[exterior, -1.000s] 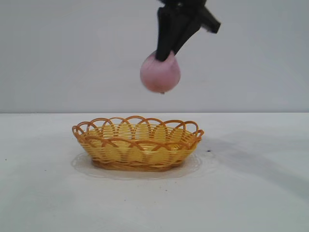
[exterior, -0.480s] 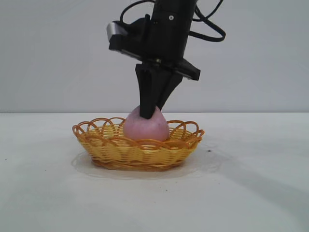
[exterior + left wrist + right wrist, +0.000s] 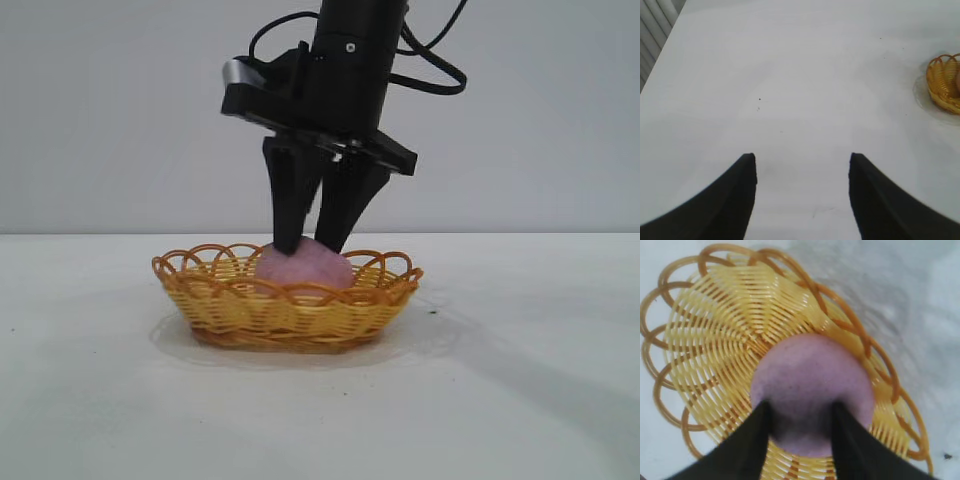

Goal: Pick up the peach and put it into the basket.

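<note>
The pinkish-purple peach (image 3: 305, 268) lies inside the yellow wicker basket (image 3: 285, 312), only its top showing above the orange looped rim. My right gripper (image 3: 308, 243) points straight down over it, its two black fingers spread apart, tips at the top of the peach on either side. In the right wrist view the peach (image 3: 810, 370) rests on the basket's weave (image 3: 715, 340) and my right gripper (image 3: 800, 407) stands open over its crown. My left gripper (image 3: 802, 157) is open and empty over bare table, far from the basket (image 3: 945, 82).
The basket stands in the middle of a white table (image 3: 520, 400) before a plain grey wall. The right arm's black wrist and cables (image 3: 340, 70) rise above the basket. The left arm does not show in the exterior view.
The right gripper came down with the peach from well above the basket and set it inside. Its fingers, shut on the peach half a second ago, have spread; the peach sits lower.
</note>
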